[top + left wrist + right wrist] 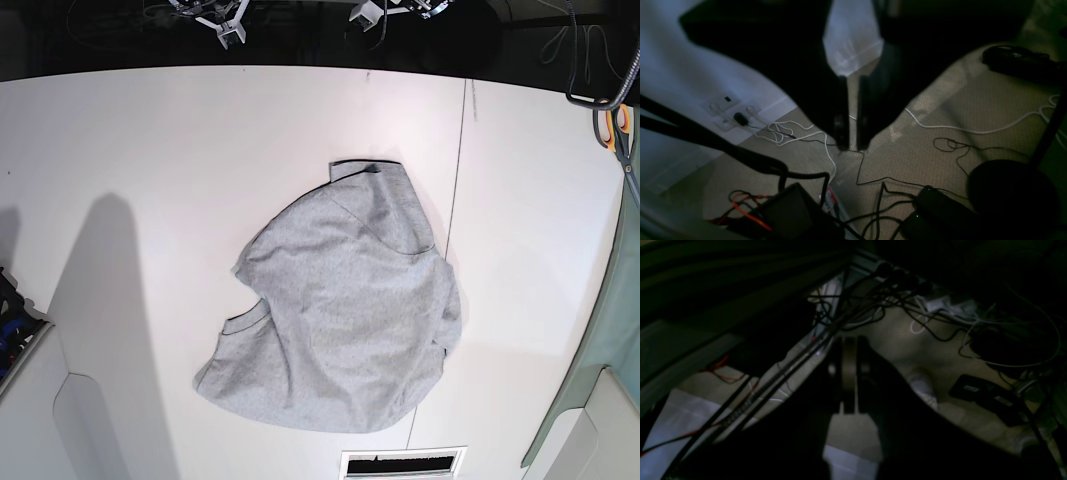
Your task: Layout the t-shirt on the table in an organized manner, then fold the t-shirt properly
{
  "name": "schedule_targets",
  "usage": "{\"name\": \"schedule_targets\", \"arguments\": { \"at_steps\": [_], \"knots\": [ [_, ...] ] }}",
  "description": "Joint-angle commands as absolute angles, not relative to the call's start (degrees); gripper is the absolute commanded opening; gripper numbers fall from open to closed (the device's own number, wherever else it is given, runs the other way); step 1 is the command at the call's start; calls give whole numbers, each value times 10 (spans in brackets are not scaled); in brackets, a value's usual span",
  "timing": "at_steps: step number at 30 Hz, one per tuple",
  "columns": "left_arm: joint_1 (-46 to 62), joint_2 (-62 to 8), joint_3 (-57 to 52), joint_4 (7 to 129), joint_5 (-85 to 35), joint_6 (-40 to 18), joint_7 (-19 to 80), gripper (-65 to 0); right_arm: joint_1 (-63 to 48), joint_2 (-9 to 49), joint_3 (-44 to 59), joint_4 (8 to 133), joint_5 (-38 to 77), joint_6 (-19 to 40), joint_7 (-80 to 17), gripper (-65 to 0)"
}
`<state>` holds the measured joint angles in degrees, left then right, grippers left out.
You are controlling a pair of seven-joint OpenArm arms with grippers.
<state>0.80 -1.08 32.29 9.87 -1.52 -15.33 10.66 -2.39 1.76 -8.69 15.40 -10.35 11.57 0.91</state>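
Observation:
The light grey t-shirt (345, 320) lies crumpled in a rounded heap on the white table (150, 150), across the thin dark seam, mostly to its left, with one sleeve pointing to the back. No lettering shows. The ends of both arms appear at the back edge of the base view. In the left wrist view my left gripper (853, 146) hangs over carpeted floor, its dark fingers (841, 116) nearly together with only a thin slit and nothing between them. In the dim right wrist view my right gripper (849, 341) is shut and empty, also facing floor and cables.
A teal-green cloth (600, 380) hangs at the table's right edge, with orange-handled scissors (612, 125) above it. Pale grey panels (40, 420) sit at the front corners. Cables and a power brick (940, 210) lie on the floor, and sockets are on the wall.

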Motion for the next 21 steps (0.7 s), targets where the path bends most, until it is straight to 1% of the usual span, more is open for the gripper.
{"name": "schedule_targets", "arguments": {
  "at_steps": [1, 21],
  "knots": [
    [10, -10, 323, 102, -14, -161, 105, -603, -26, 19, -88, 159, -103, 118, 15, -650],
    [13, -10, 323, 102, -14, -161, 105, -603, -26, 19, -88, 163, -103, 124, 15, -650]
  ]
}}
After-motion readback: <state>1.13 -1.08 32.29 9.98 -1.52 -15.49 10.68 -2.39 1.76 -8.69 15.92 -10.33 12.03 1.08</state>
